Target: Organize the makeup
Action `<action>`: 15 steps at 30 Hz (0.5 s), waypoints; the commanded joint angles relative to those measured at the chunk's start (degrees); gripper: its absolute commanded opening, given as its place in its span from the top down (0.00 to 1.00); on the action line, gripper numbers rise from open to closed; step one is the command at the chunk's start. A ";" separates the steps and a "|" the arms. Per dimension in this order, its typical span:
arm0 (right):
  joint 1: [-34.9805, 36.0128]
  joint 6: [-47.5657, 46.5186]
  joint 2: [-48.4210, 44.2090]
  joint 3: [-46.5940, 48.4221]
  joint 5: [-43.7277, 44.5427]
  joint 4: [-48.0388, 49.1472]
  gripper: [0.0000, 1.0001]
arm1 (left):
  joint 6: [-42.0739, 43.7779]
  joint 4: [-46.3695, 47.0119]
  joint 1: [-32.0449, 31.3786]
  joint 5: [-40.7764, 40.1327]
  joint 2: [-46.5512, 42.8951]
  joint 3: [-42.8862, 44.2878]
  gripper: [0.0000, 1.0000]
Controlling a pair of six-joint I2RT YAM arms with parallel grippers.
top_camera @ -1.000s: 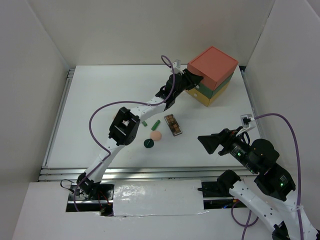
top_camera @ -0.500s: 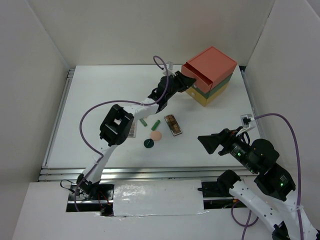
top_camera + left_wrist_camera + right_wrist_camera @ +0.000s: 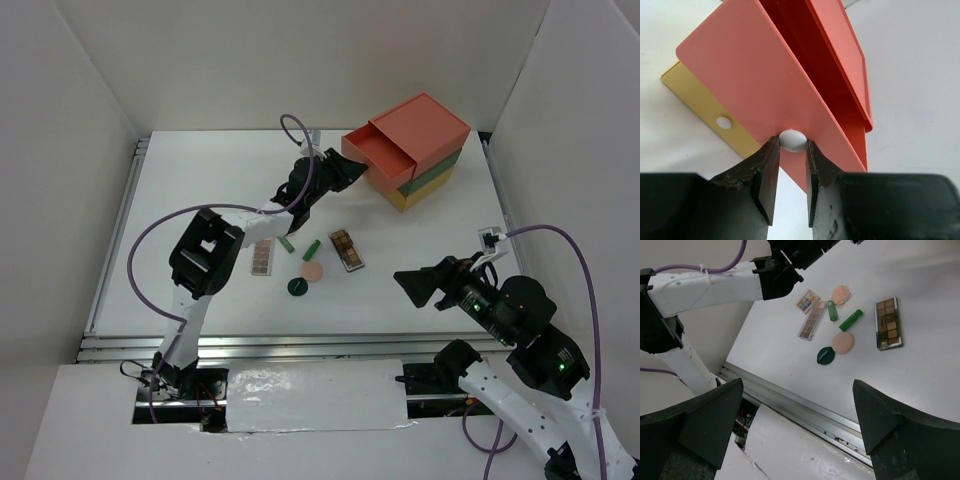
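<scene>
The makeup lies mid-table: a brown palette (image 3: 346,249), a second long palette (image 3: 263,257), a peach compact (image 3: 313,271), a dark green disc (image 3: 297,287) and two green tubes (image 3: 313,248). The right wrist view also shows a small multicolour palette (image 3: 808,301) and a second peach compact (image 3: 841,294). My left gripper (image 3: 340,172) is shut on the white knob (image 3: 793,140) of the orange top drawer (image 3: 378,152), which stands pulled out to the left. My right gripper (image 3: 410,285) is open and empty, hovering right of the makeup.
The orange-green-yellow drawer box (image 3: 430,165) stands at the back right. The yellow bottom drawer (image 3: 700,97) shows its own white knob, closed. White walls enclose the table on three sides. A metal rail (image 3: 805,407) runs along the near edge.
My left gripper has moved left with the knob, sliding the orange drawer out of the box. The right arm and the makeup have not moved.
</scene>
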 commanded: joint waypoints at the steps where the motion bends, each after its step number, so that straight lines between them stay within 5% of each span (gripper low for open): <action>1: -0.16 0.46 1.62 0.11 -1.90 3.35 0.02 | 2.30 3.36 1.52 -1.99 -3.27 -0.41 0.77; 4: -0.16 0.46 2.15 -0.16 -1.81 3.61 0.02 | 2.13 3.71 1.70 -1.89 -3.61 -1.10 0.64; 6: -0.16 0.11 2.42 -0.33 -1.99 3.96 0.01 | 2.12 4.76 1.78 -1.89 -4.58 -2.85 0.46; 7: -0.16 -0.15 2.59 -0.42 -1.99 4.14 0.00 | 2.21 4.77 1.78 -1.98 -4.76 -3.13 0.06; 8: -0.16 -0.33 2.77 -0.60 -1.99 4.58 0.00 | 2.47 4.51 1.70 -1.98 -5.02 -3.30 0.01; 15: -0.24 -1.21 9.60 -3.58 -4.27 8.97 0.01 | 6.07 -1.11 2.49 -4.70 -15.38 -11.10 0.01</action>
